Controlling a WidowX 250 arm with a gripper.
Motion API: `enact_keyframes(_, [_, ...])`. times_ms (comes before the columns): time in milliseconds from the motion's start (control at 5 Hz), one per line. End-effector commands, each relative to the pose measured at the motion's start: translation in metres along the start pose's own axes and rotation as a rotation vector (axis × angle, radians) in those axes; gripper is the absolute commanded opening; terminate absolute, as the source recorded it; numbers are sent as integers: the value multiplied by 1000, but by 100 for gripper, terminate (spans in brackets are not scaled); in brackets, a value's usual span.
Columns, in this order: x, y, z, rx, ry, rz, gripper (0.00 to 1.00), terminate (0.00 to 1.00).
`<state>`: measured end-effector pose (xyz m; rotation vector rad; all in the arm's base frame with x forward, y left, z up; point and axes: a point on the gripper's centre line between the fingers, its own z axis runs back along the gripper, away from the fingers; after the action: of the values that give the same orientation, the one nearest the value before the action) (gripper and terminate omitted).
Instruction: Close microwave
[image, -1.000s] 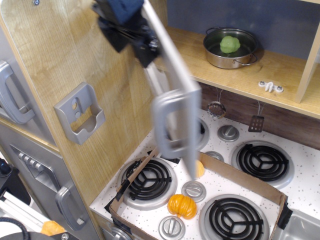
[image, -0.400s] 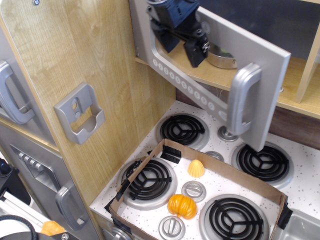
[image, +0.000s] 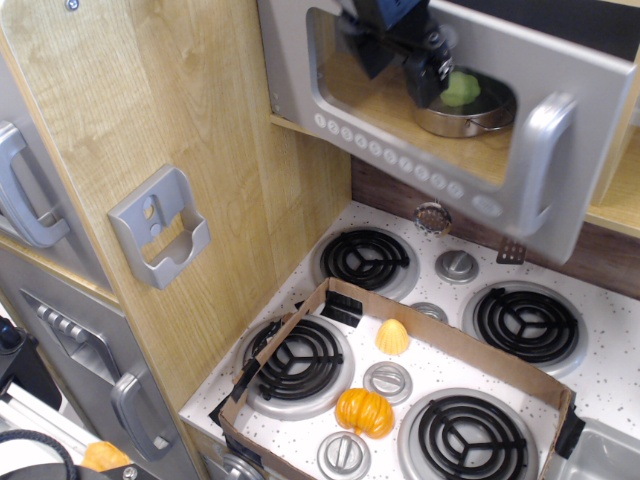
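The microwave (image: 575, 70) is at the top, a wooden compartment with a silver-grey door. The door stands only slightly ajar, its right edge a little out from the shelf. Its curved grey handle (image: 538, 165) is on the right and a row of round buttons (image: 400, 160) runs under the clear window. Through the window I see a steel pot (image: 480, 112) holding a green item (image: 461, 88). My black and blue gripper (image: 395, 62) is against the front of the door window, with fingers (image: 425, 78) spread and nothing between them.
Below is a white stovetop with black burners (image: 365, 258). A cardboard tray (image: 470, 350) on it holds an orange pumpkin (image: 364, 412) and a yellow piece (image: 392, 337). A grey wall bracket (image: 160, 228) and cabinet handles (image: 25, 190) are on the left.
The microwave door has swung from wide open to almost shut. My gripper moved right and back with it, staying on the door's front.
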<state>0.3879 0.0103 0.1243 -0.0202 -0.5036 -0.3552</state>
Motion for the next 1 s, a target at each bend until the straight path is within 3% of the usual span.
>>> enact_keyframes(0, [30, 0, 24, 54, -158, -35, 100, 0])
enact_keyframes(400, [33, -2, 28, 103, -296, -68, 100, 0])
enact_keyframes(800, [38, -2, 31, 119, -297, -88, 100, 0])
